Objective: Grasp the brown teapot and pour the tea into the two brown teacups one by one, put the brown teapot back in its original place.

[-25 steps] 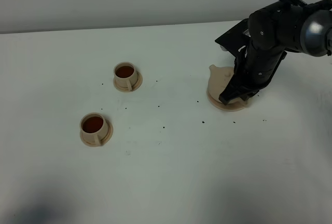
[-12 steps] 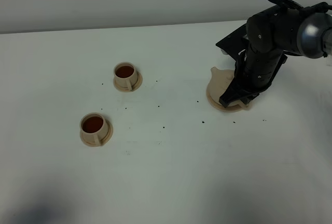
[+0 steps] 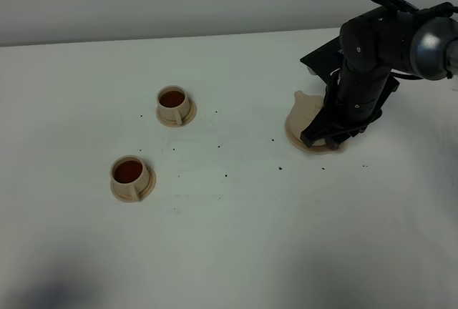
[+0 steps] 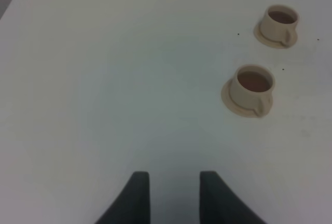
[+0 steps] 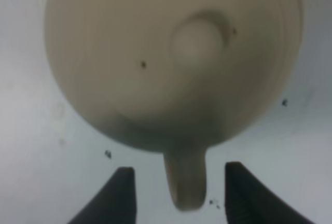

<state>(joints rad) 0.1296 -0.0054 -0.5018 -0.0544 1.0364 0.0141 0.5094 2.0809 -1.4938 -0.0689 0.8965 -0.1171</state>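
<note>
The white table (image 3: 229, 252) is shown from above, sprinkled with dark specks of spilled tea. At the far right, the right arm (image 3: 376, 51) is bent down over the brown teapot (image 3: 306, 112), which is seated on the flat round saucer (image 3: 297, 139), its original place; only the spout side of the pot is left visible in the overhead view. In the right wrist view, the domed lid and knob (image 5: 197, 42) fill the picture, and the loop handle (image 5: 185, 182) is seen between the two fingers of the right gripper (image 5: 179, 190), which are spread apart with a clear gap on each side of it. The pot is thus judged released. The two brown teacups (image 3: 174, 105) (image 3: 131, 178) stand well to the left, both filled with dark tea, one far and one nearer. The left gripper (image 4: 170, 195) is seen high over bare table with its fingers parted and nothing between them.

Risk: because the handle lies between the spread fingers, a sideways or tilted withdrawal could catch it, so that the pot is dragged off the saucer or tipped, with its lid dislodged. A straight lift clear of the handle is judged the safer move.
</note>
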